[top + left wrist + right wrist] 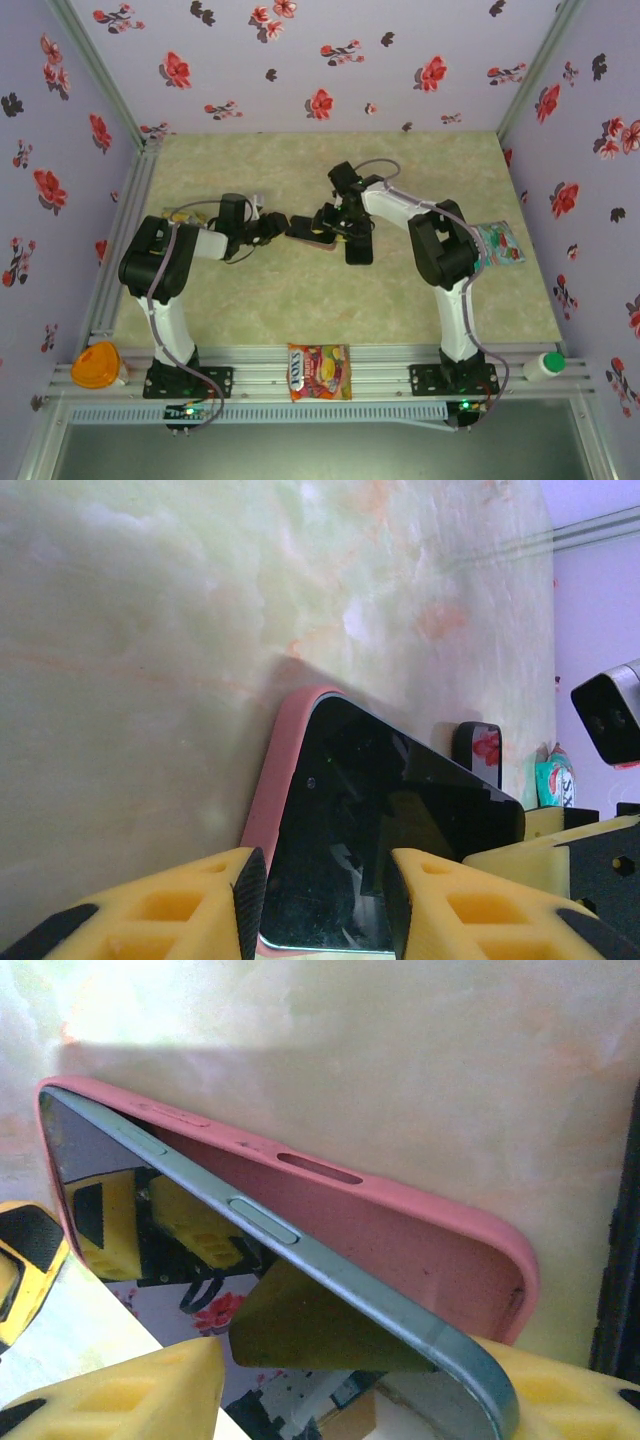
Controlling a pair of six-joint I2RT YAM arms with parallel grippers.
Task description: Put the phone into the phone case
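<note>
Mid-counter (300, 310), approx halfway btwn left & right edges, the phone (380, 810) sits partly in the pink phone case (400, 1230). One short end is down in the case, the other is lifted clear, so the screen is tilted w/ the case's inner wall showing behind it. Case lies flat on the counter.

Left tool (320, 905) is on the left-edge side of the pair, part-way apart & closed across one short end of the case. Its left pad (250, 885) is against the pink rim, w/ the phone's end btwn the two pads.

Right tool (360, 1385) is on the right-edge side, spread wide & straddling the phone's raised end. One finger (120, 1390) faces the glass, the other is by the phone's corner. It's not clamped on anything; can't tell if it touches that corner.

Dark flat slab (358, 250) lies just beside the case, toward the right edge. Teal packet (498, 243) is at the right edge & a yellow packet (183, 214) near the left edge. Candy bag (319, 372) rests on the near rail (250, 375), middle. Orange round thing (95, 365) is at the near-left corner, white bottle (545, 366) at the near-right corner.
</note>
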